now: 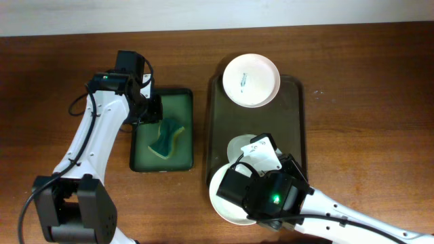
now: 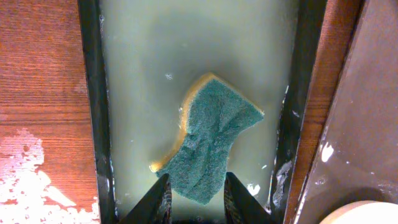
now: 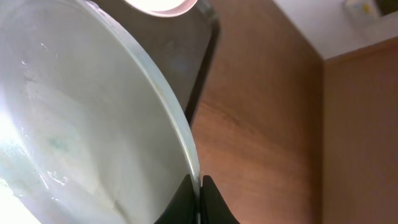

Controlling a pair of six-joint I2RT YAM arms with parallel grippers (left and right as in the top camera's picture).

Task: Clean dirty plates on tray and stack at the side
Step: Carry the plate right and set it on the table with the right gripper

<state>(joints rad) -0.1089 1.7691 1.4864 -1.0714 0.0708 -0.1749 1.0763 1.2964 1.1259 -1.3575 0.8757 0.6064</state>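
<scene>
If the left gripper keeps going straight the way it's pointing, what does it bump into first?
Most likely the sponge. The left gripper is open and points down into the green tray, its fingers either side of the sponge's near end. How far above it hangs is unclear.

Robot test bench, lab-style setup, not lived-in kitchen. Bare wood-grain surface [image 1: 352, 81] runs wall to wall, plain pale wall strip along far edge. Two arms bolted at near edge, cables trailing, green status lights glowing. Props staged kitchen-fashion: dark brown tray [image 1: 298, 115] with white plates [image 1: 251, 80], small green tray [image 1: 186, 129] holding sponge [image 2: 208, 140]. White scuffed patch on wood beside green tray in left wrist view. Right wrist view shows beige wall panel behind.
</scene>
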